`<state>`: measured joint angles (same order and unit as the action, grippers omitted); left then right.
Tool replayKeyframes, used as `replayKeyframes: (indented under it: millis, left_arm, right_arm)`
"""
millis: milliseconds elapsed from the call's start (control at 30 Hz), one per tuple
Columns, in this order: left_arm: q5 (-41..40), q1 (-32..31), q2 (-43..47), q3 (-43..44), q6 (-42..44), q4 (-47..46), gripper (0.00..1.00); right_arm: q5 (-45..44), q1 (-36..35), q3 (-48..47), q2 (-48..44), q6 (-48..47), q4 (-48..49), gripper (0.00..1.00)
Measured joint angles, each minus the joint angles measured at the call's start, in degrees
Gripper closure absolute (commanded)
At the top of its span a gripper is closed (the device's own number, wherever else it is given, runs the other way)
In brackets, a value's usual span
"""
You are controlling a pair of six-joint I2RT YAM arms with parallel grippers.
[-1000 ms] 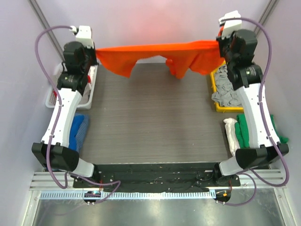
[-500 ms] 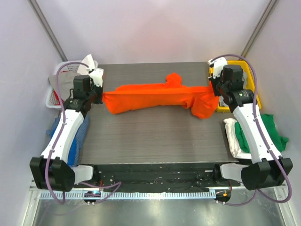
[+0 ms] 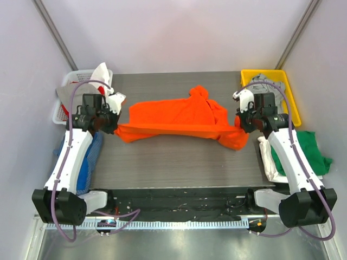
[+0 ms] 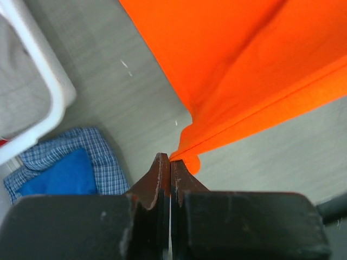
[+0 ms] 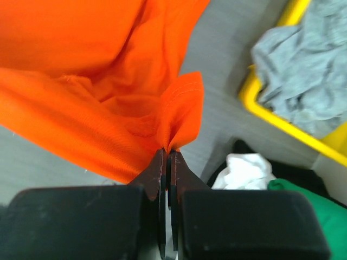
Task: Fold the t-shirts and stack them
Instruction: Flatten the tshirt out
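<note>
The bright orange t-shirt (image 3: 173,116) is stretched over the middle of the table between both arms, one sleeve bunched at its far edge. My left gripper (image 3: 115,125) is shut on the shirt's left end; in the left wrist view (image 4: 170,160) the jaws pinch an orange corner (image 4: 238,76). My right gripper (image 3: 238,123) is shut on the right end; in the right wrist view (image 5: 166,153) a fold of orange cloth (image 5: 108,81) rises from the closed jaws. A green shirt (image 3: 306,149) and a white one (image 3: 268,154) lie at the right. A grey shirt (image 3: 271,86) lies in the yellow bin.
A yellow bin (image 3: 246,76) stands at the back right. A white basket (image 3: 68,100) with cloth stands at the back left. Blue and checked cloth (image 3: 89,157) lies beside the left arm, also in the left wrist view (image 4: 65,173). The near table strip shows bare wood.
Both grippers have lowered the orange shirt from hanging at the back of the table and drawn it toward me, so only its far part now lies on the table.
</note>
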<state>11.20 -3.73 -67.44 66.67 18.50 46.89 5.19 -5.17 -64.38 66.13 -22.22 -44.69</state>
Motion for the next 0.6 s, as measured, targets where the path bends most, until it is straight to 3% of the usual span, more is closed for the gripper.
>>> replayKeyframes:
  millis: [433, 600]
  left_arm:
    - [1.5, -1.4, -13.1, 6.2, 9.9, 20.5, 0.97]
    - [3.3, -3.9, -21.9, 6.8, 10.9, 25.9, 0.93]
  right_arm:
    - [8.1, -3.0, 0.9, 6.5, -8.7, -15.3, 0.96]
    - [8.8, -4.1, 3.8, 7.1, -11.6, -19.5, 0.76]
